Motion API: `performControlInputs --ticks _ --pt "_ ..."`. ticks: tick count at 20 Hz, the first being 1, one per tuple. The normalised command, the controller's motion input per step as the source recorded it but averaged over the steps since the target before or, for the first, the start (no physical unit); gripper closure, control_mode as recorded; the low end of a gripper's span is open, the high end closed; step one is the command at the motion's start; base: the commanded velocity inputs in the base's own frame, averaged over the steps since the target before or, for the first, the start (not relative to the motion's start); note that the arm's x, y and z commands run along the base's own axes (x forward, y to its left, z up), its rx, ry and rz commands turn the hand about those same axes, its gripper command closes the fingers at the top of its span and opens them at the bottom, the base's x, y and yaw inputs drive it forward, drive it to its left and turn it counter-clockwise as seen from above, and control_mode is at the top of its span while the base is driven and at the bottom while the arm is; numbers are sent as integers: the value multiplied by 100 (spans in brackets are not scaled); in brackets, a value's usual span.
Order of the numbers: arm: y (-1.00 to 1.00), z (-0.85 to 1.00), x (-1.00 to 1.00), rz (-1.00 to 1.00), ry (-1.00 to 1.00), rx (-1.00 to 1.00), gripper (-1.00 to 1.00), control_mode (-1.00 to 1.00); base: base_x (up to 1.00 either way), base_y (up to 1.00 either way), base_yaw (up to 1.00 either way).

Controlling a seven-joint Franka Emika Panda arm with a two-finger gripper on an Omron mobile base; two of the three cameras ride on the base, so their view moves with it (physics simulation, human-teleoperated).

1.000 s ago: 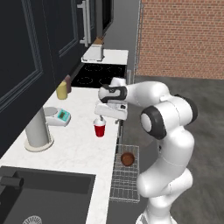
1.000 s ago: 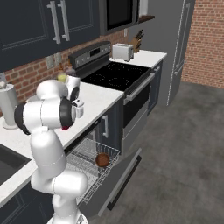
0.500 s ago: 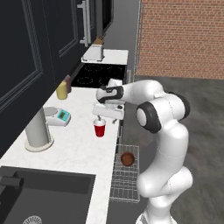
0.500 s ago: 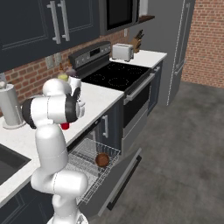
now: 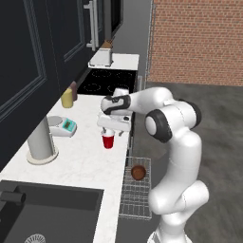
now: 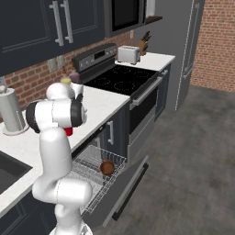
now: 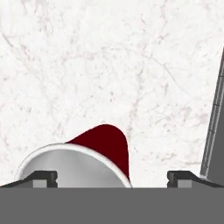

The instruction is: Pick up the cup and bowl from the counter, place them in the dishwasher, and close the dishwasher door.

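Note:
The red cup (image 5: 108, 141) stands upright on the white counter (image 5: 80, 161), close to its front edge. My gripper (image 5: 110, 129) hangs open just above it, pointing down. In the hand view the cup (image 7: 106, 145), with its white rim, sits left of centre, reaching out past the left fingertip, nothing gripped. The brown bowl (image 5: 138, 172) lies in the dishwasher's pulled-out wire rack (image 5: 135, 201) below the counter edge. From the right base view I see the bowl (image 6: 107, 167) in the rack (image 6: 87, 170), the dishwasher door (image 6: 131, 182) folded down open, and a sliver of the cup (image 6: 69, 131) behind the arm.
A paper towel roll, a small scale (image 5: 64, 126) and a yellow bottle (image 5: 67, 98) stand along the back of the counter. The black sink (image 5: 47, 211) lies near left. Stovetop (image 5: 107, 81) and toaster (image 5: 103, 58) are farther along.
The hand has shifted slightly left and lowered over the cup, jaws staying wide. Cup and bowl have not moved.

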Motion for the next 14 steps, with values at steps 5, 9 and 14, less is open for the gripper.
performControlInputs --ticks 5,9,14 --pt "0 -26 -9 0 0 0 -100 -100 0 0 0" --pt "1 -28 -8 -1 0 0 100 -100 0 0 0" --pt "0 -12 -9 -1 0 0 100 -100 0 0 0"
